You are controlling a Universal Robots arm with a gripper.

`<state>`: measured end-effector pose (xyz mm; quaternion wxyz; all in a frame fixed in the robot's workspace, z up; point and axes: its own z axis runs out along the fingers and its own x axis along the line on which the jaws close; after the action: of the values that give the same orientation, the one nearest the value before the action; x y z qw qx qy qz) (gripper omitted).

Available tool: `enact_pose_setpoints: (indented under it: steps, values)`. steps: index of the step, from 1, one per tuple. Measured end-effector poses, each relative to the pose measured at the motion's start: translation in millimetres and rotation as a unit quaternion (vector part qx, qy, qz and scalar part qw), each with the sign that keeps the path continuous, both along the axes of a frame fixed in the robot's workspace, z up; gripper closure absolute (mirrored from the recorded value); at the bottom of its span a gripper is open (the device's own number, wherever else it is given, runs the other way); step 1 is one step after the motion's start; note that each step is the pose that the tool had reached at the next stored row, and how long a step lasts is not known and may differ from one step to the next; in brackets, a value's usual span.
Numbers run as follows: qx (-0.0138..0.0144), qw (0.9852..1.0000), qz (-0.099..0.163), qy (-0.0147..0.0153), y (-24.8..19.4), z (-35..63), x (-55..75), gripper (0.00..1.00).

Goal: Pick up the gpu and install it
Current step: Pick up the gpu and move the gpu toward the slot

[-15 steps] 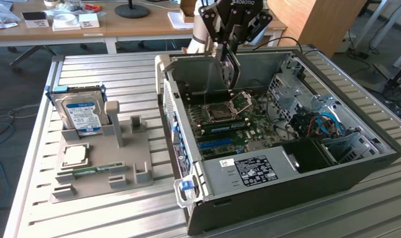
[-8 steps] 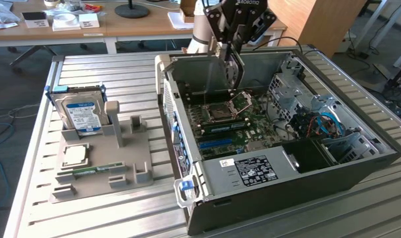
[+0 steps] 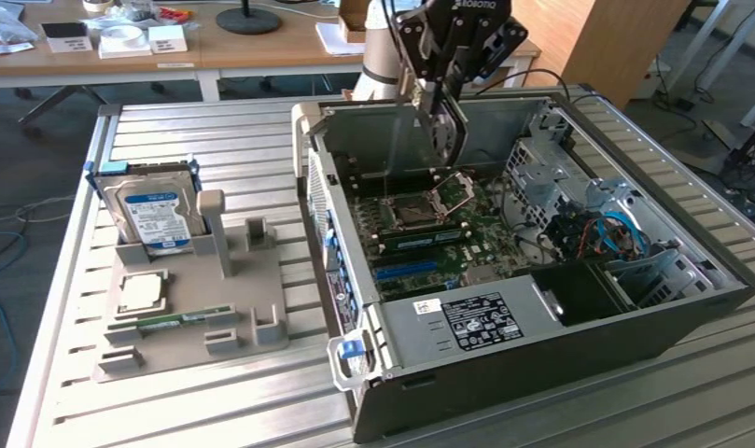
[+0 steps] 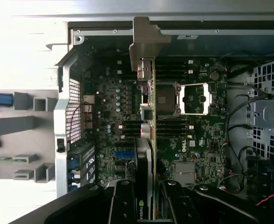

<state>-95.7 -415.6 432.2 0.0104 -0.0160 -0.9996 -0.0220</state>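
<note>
The gripper (image 3: 450, 93) is closed partway, with its two black fingers (image 4: 123, 200) pinching the gpu (image 3: 437, 140) between them. The gpu stands on its thin edge, straight up and down. It hangs over the open computer case (image 3: 676, 317), above the green board (image 3: 440, 233) and not touching it.

In the exterior view, put a clock on the middle of the case: the gripper and gpu are at about 11 o'clock. The blue hard drive (image 3: 153, 210) is out at 9 o'clock, standing in a grey holder (image 3: 228, 308). A thin green memory stick (image 3: 165, 322) lies on that holder at about 8 o'clock.

In the wrist view, the gpu (image 4: 148, 116) runs as a thin line over the board (image 4: 197, 154).
</note>
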Motion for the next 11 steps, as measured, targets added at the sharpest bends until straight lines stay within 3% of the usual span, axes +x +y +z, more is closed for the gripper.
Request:
enact_pose_setpoints:
  steps: [11]
  values:
    - [0.0, 1.0, 0.001, 0.0, 0.3, 0.0, 7.9, 0.73]
